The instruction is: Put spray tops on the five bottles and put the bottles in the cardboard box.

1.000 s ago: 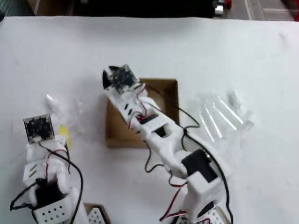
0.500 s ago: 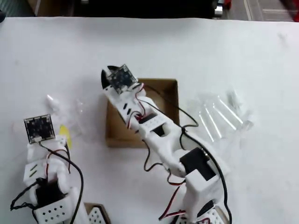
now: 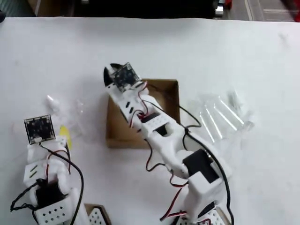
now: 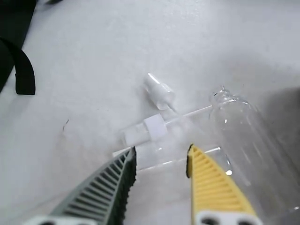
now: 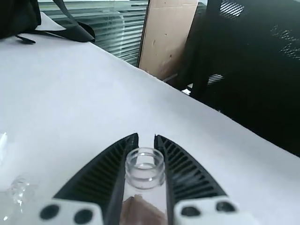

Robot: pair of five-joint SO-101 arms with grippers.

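Right gripper [image 5: 145, 140] pinching neck of uncapped bottle [image 5: 145, 169] at far left corner of cardboard box [image 3: 169, 89]. Left gripper [image 4: 161, 157] spread over spray tops [image 4: 158, 91] and clear bottle [image 4: 246, 136] lying on tabletop [image 4: 93, 56], left of box. Spare bottles [image 3: 218, 117] lie right of box.

Clear, uncapped bottle [image 5: 145, 168] upright in right claw [image 5: 146, 137]

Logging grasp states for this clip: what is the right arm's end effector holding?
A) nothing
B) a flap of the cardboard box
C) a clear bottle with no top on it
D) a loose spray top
C: in the right wrist view the right end effector has its black jaws closed on either side of a clear bottle, whose open neck carries no spray top.
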